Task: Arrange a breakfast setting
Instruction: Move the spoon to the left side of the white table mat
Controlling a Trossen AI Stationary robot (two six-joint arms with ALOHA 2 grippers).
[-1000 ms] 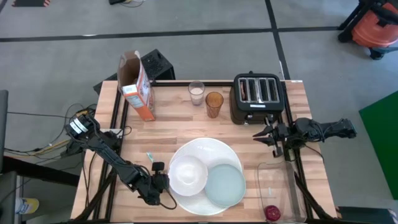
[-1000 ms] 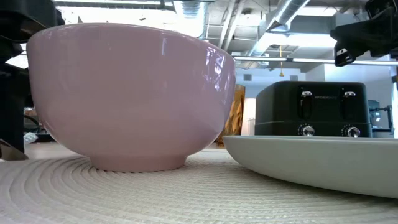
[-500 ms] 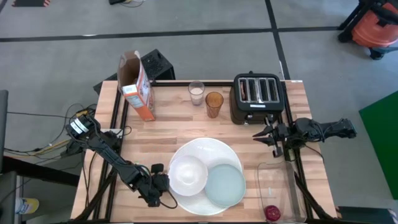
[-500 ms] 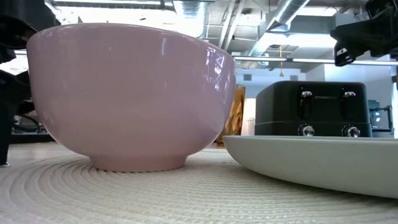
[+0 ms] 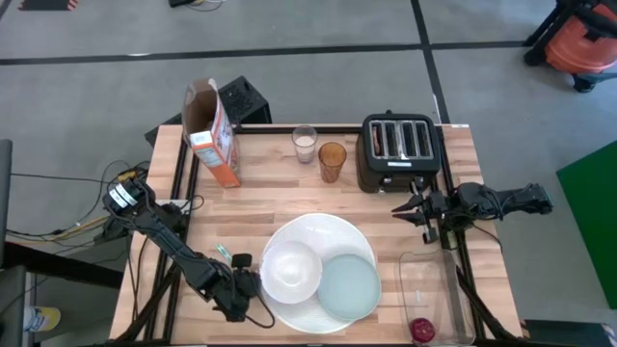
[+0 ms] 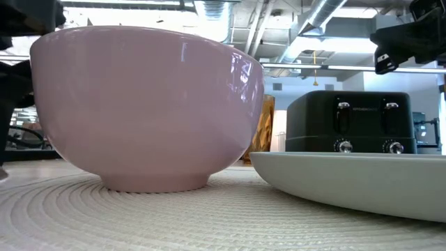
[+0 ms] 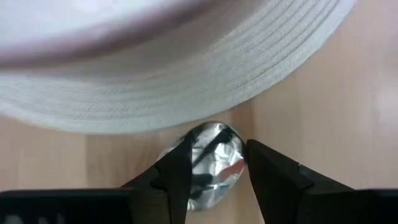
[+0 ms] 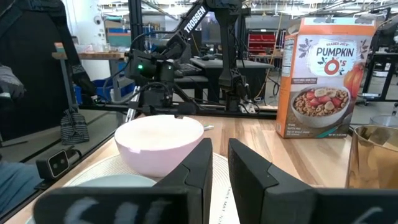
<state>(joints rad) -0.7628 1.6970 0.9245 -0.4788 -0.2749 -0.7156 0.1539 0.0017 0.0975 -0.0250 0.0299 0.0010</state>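
Teal-handled spoon [image 5: 224, 252] apparently released since earlier, left gripper [image 5: 243, 280] jaws parting.

You see a desk [image 5: 289, 198] of pale, matt butcher-block wood. The white bowl [image 6: 146, 104] looks glazed and glossy, catching ceiling lights. The large white placemat [image 7: 186, 74] shows a matt, ridged rim. The teal-handled spoon [image 7: 214, 158] has a polished, mirror-like metal bowl. The orange-white cereal box [image 8: 323, 78] is printed cardboard; the toaster [image 6: 355, 122] looks smooth black.
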